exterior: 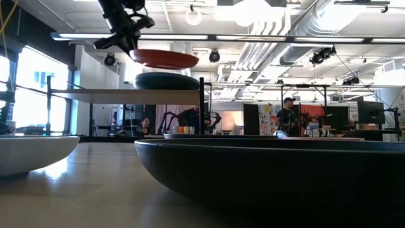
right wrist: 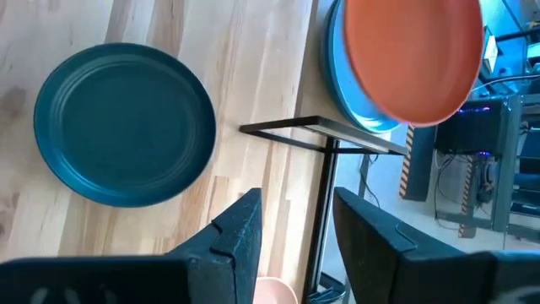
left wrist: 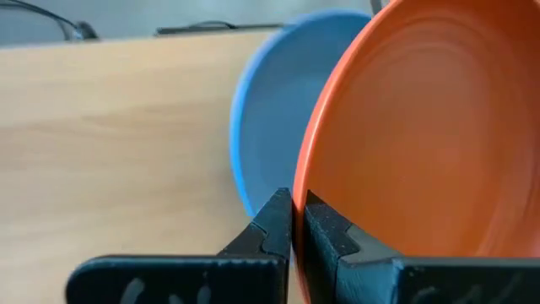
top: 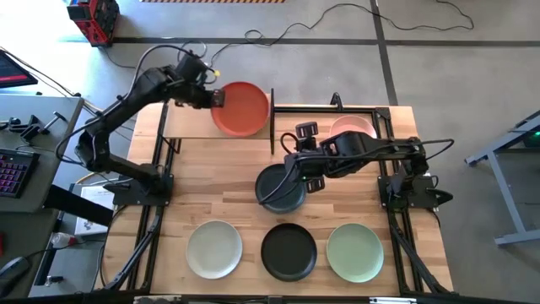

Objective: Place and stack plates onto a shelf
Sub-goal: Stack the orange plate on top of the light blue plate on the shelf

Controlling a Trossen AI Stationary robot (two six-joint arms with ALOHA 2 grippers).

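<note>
Left gripper (top: pixel 218 98): jaws closed on the rim of the orange-red plate (top: pixel 242 108); in the left wrist view I see both fingers (left wrist: pixel 274 226) pinching the edge.
Orange-red plate: I see it held in the air, a little tilted, above the shelf (top: pixel 186 122); in the low view it hangs clearly over the board (exterior: pixel 126 95).
Blue plate (left wrist: pixel 274 110): it lies on the shelf, directly beyond the left jaws and under the orange-red plate; a broad part of it shows past the orange rim.
Right gripper (top: pixel 297 173): jaws open and holding nothing, I see a free gap between the two fingers (right wrist: pixel 240 232).
Dark teal plate (right wrist: pixel 125 124): it lies flat on the tabletop (top: pixel 219 181), just beside the open right jaws, not between them.
Pink plate (top: pixel 353 127): on the tabletop behind the right arm, partly hidden by it; I cannot tell more.
Front row: pale cream-green plate (top: pixel 214 248), black plate (top: pixel 288 251) and sage green plate (top: pixel 354 251) lie side by side on the tabletop, well apart from both jaws.
Room behind: I see people (exterior: pixel 290 117) standing far off in the low view.
</note>
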